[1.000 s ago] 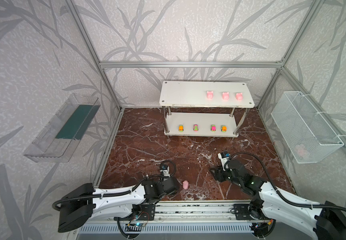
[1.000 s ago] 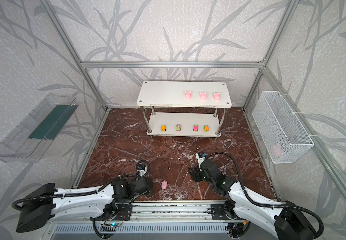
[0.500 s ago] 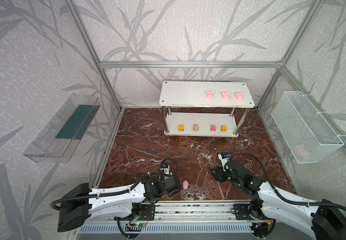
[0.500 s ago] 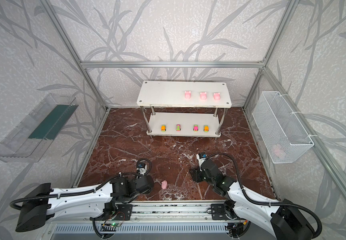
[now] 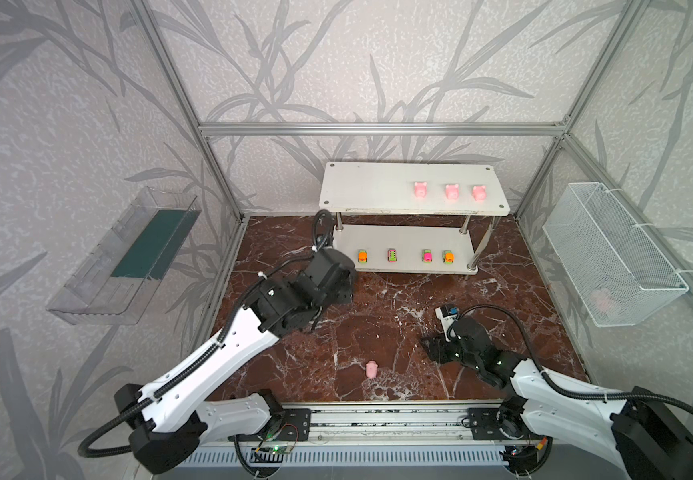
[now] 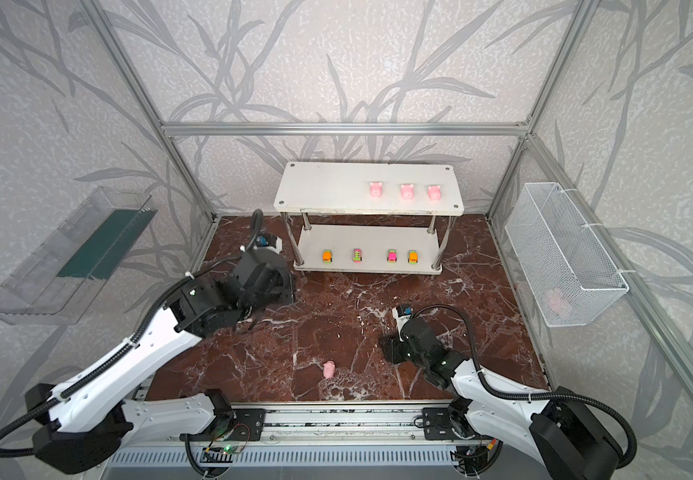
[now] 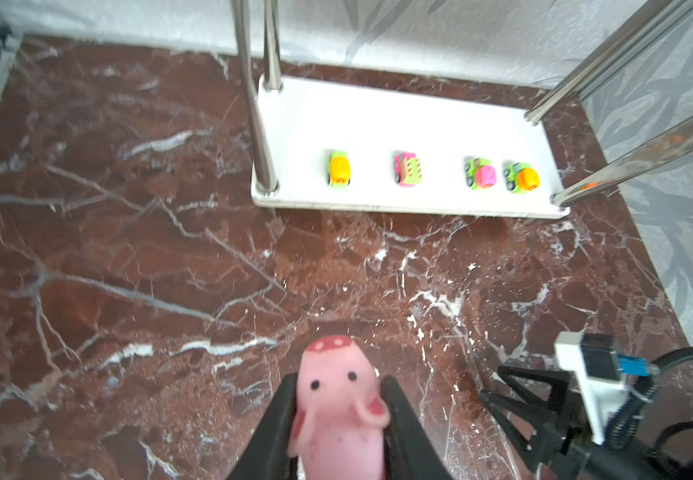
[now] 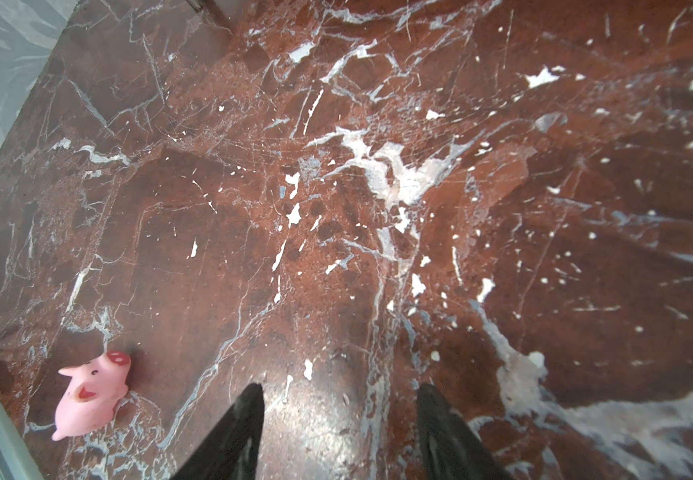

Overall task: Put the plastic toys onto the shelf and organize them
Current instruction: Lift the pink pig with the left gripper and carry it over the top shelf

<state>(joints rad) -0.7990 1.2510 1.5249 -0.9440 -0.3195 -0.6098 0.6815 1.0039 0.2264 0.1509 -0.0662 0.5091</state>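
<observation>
My left gripper [image 7: 339, 380] is shut on a pale-pink pig [image 7: 338, 411], lifted above the marble floor in front of the shelf's left end; in a top view the left gripper [image 5: 340, 286] hides that pig. The white two-tier shelf [image 5: 365, 187] has three pigs [image 5: 452, 191] on its upper tier. Several toy cars [image 5: 393, 255] stand in a row on the lower tier [image 7: 378, 120]. Another pig [image 5: 372, 369] lies on its side on the floor near the front edge. My right gripper [image 8: 338, 388] is open and empty, low over the floor to that pig's [image 8: 91, 395] right.
A clear plastic tray [image 5: 128, 257] hangs on the left wall. A white wire basket [image 5: 611, 257] on the right wall holds something pale pink [image 5: 602, 299]. Chrome shelf posts [image 7: 263, 124] rise close ahead of the left gripper. The right arm's wrist camera [image 7: 590, 365] sits nearby.
The left arm has risen from low at the front and swung toward the shelf's left end with a pig in its jaws. The floor pig and right arm have stayed put.
</observation>
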